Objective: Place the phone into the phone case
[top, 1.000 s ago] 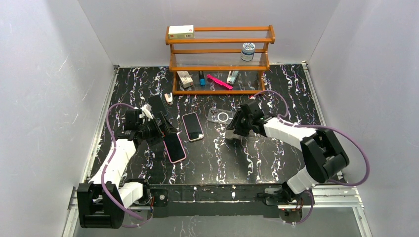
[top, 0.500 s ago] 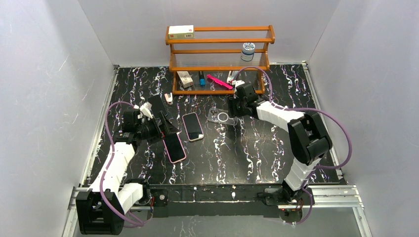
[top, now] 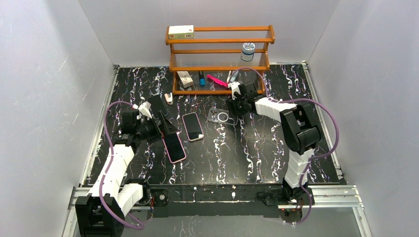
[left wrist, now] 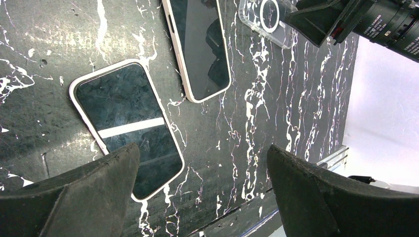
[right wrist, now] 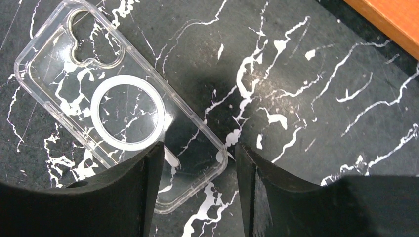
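— Where's the case?

— Clear phone case (top: 220, 116) flat on the counter (top: 247, 153), out in front of the wooden rack (top: 220, 41); my right tool (top: 236, 109) sits at its right-hand end; from overhead I can't make out the fingers.

— And the wrist camera?

— Up close now: right tool (right wrist: 197, 155) with its fingers parted partway, a corner of the phone case (right wrist: 118, 113) showing in the gap beneath; nothing pinched; whether a finger touches the plastic, I can't tell; the white ring and the camera cut-out are plain here, only a smudge from above.

— Left side?

— Left tool (top: 168, 129) over the far end of the nearer phone (top: 174, 147); the farther phone (top: 192, 126) lies just beside it, between it and the case; both screen-up.

— Fingers?

— The left wrist view settles that: left tool (left wrist: 202, 150) spread wide, holding nothing; nearer phone (left wrist: 126, 126) on the counter, one end reaching in between the fingers; farther phone (left wrist: 200, 47) beyond it, apart; the phone case (left wrist: 267, 17) just at the top edge.
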`<state>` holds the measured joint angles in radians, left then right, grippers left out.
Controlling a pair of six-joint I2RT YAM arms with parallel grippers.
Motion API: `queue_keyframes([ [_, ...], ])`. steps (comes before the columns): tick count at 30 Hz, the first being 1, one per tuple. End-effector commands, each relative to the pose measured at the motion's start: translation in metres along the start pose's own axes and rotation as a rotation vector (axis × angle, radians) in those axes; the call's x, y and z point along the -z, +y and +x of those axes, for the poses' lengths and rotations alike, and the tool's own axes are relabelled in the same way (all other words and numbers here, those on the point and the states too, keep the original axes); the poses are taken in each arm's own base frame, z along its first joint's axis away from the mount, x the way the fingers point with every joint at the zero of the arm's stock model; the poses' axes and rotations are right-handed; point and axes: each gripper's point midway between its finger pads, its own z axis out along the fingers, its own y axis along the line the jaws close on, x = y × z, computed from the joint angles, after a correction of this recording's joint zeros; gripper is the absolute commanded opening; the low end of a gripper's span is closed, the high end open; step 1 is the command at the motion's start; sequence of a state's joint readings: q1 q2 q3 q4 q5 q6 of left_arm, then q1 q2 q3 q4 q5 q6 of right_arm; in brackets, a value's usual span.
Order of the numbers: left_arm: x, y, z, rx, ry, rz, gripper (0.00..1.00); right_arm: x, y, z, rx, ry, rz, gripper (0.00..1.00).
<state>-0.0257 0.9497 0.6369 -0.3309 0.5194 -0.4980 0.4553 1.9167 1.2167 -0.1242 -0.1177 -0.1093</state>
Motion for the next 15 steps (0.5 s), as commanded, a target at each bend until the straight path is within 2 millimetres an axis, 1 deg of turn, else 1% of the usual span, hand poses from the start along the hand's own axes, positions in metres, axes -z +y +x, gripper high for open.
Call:
queue_keyframes([
  [1,0.008,-0.010,-0.008,-0.029,-0.024,0.015,0.98,-0.004,0.004,-0.023,0.061,-0.063,-0.056,0.60],
  [5,0.009,-0.011,-0.007,-0.030,-0.024,0.018,0.98,-0.012,0.012,-0.013,0.037,-0.042,-0.100,0.55],
  [7,0.009,-0.011,-0.008,-0.034,-0.028,0.018,0.98,-0.015,0.011,-0.008,0.014,-0.026,-0.094,0.50],
  [10,0.010,-0.011,-0.008,-0.032,-0.028,0.016,0.98,-0.011,0.013,-0.003,-0.024,-0.002,-0.084,0.42],
  [13,0.010,-0.010,-0.008,-0.032,-0.032,0.012,0.98,-0.001,0.013,0.003,-0.063,0.020,-0.018,0.28],
  [15,0.008,-0.009,-0.008,-0.027,-0.028,0.006,0.98,0.006,0.018,0.010,-0.082,0.040,0.022,0.19],
])
